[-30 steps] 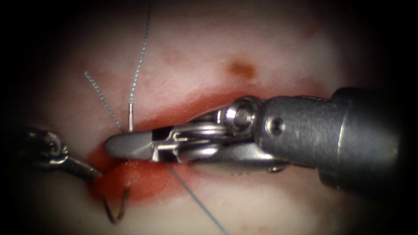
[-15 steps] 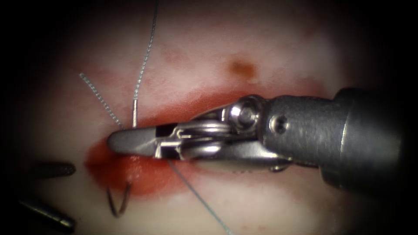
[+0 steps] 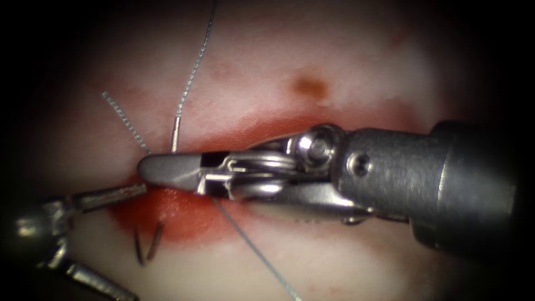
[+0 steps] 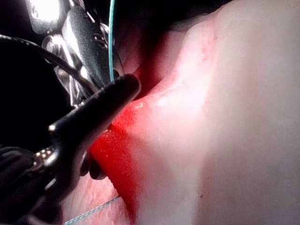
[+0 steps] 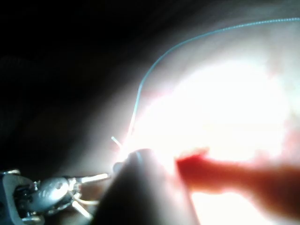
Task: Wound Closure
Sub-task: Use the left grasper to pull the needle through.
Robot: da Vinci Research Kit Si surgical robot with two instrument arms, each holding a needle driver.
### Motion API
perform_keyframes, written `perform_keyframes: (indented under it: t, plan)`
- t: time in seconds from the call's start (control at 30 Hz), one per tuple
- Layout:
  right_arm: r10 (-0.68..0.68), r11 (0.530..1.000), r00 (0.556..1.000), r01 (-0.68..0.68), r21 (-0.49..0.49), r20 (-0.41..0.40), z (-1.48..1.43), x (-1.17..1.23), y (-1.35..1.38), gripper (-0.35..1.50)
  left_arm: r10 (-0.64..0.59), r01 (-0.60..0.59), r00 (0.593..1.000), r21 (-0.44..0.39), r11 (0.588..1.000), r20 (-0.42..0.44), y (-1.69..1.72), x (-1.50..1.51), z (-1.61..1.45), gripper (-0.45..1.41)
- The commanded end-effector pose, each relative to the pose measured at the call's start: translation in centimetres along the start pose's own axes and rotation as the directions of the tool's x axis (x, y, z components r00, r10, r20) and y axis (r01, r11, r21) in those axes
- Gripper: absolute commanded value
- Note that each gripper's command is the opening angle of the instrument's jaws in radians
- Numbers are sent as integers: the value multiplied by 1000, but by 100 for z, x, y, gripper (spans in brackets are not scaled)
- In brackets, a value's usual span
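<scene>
A thin thread [image 5: 154, 63] arcs away over the brightly lit tissue [image 5: 225, 98] from just beyond the right claw [image 5: 140, 164], with red fluid [image 5: 206, 171] beside the claw and the left claw [image 5: 79, 187] near it.

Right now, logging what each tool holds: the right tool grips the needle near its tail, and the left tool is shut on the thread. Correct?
No. In the endoscope view the left tool is open, holding nothing; the right tool does grip the needle near its tail.

Grey steel tool [image 3: 167, 170], round pivot screws
</scene>
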Motion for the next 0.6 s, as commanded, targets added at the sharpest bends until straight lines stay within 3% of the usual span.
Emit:
perform_keyframes:
  t: [0.03,0.17,0.3,0.43,0.6]
  plan:
    - [-3,1000,1000,3,7,1,12,3,-9,-35,27,-27,1000,-4,1000,5,9,-7,0,49]
    - [-3,1000,1000,3,7,1,12,3,-9,-35,146,-146,989,-5,989,29,11,-10,-2,44]
    - [-3,1000,1000,3,7,1,12,3,-9,-35,225,-225,973,-11,974,57,11,-10,-2,22]
    - [-3,1000,1000,3,7,1,12,2,-9,-35,245,-244,968,-17,970,55,13,-8,2,-3]
    - [-3,1000,1000,3,7,2,12,1,-9,-35,257,-256,965,-24,966,51,14,-7,6,-21]
